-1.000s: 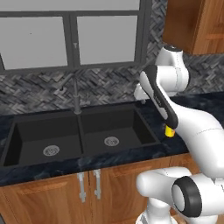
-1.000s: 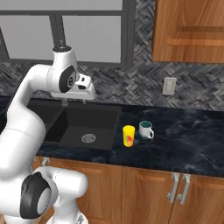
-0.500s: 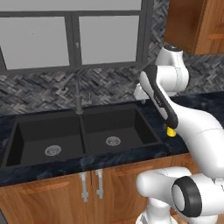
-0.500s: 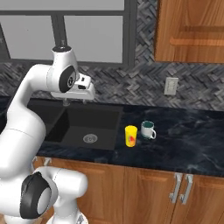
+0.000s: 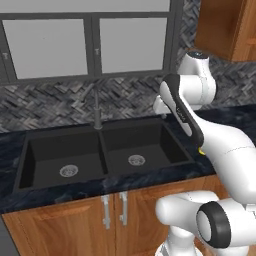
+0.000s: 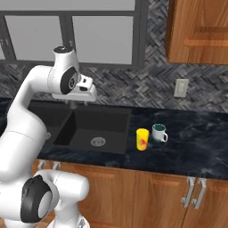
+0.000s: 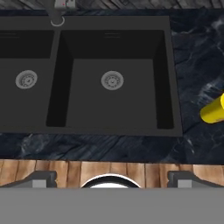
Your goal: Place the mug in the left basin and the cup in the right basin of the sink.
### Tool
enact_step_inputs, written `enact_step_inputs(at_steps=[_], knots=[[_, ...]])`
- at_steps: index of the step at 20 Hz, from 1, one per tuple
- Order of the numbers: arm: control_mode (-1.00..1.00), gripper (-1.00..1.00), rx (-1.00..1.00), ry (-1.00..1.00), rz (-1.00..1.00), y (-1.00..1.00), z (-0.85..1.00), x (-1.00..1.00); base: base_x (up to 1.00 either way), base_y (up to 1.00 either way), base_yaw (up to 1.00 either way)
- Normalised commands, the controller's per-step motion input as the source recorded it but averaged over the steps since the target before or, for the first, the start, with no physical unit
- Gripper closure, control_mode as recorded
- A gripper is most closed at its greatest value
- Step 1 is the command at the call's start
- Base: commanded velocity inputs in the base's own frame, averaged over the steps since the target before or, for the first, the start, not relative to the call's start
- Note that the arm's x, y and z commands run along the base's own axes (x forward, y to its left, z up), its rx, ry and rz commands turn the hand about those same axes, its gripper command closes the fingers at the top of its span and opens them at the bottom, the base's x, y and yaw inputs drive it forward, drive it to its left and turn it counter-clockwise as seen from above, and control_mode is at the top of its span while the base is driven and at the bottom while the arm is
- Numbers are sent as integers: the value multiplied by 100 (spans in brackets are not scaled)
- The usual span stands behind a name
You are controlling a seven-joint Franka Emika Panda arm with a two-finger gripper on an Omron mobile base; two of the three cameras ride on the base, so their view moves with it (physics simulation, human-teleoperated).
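Left basin (image 5: 62, 155) of the sink (image 7: 175, 105), with round steel drain (image 7: 26, 79), lies to the left of and below the jaws (image 6: 73, 105), next to the right basin (image 7: 114, 94), which sits directly under them with its own drain (image 7: 112, 80); the faucet (image 5: 97, 107) rises at the back over the divider. To the right of the jaws, on the dark tabletop (image 6: 191, 142) just past the sink's right rim, the cup (image 6: 142, 139) stands upright with the mug (image 6: 158, 132) just beside it on its far side, both well apart from the jaws. Jaws hang empty above the right basin; apart or together: cannot tell.
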Motion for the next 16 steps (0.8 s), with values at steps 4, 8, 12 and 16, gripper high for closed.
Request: enact_step_inputs(at_steps=[4, 8, 12, 16], knots=[[100, -100, 0, 0, 0, 0, 0, 0, 30, 30, -2], [100, -100, 0, 0, 0, 0, 0, 0, 45, 5, 0], [100, -100, 0, 0, 0, 0, 0, 0, 39, 0, 0], [100, -100, 0, 0, 0, 0, 0, 0, 20, 1, 1]])
